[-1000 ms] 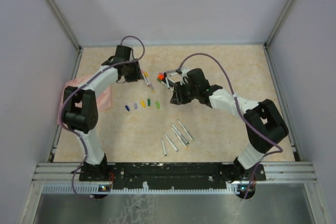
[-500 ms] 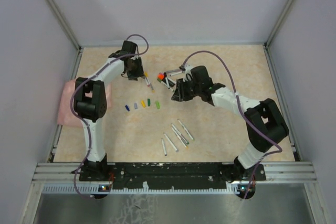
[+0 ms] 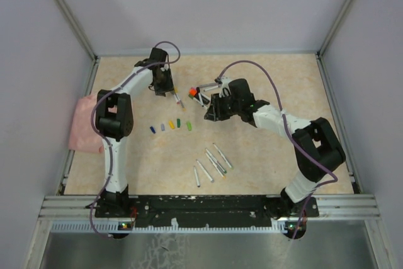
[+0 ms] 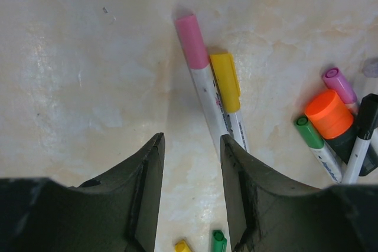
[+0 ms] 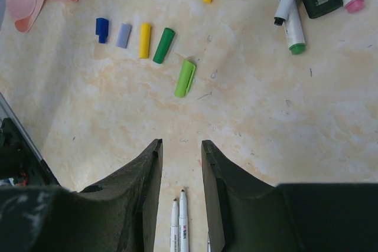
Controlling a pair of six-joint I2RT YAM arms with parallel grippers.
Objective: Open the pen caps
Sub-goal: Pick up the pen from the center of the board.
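Right wrist: 5 loose caps (image 5: 144, 39); left: 2.

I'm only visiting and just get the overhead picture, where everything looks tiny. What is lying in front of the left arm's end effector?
Observer: The left wrist camera shows the left end effector open, with a pink-capped pen and a yellow-capped pen lying side by side just ahead of it, caps on.
Visitor: Anything else close by?
Observer: Yes, to their right there is an orange cap on a thick dark highlighter.
Visitor: Is the right end effector holding anything?
Observer: No. In its own camera it is open and empty, and a light green cap lies loose on the table ahead of it.
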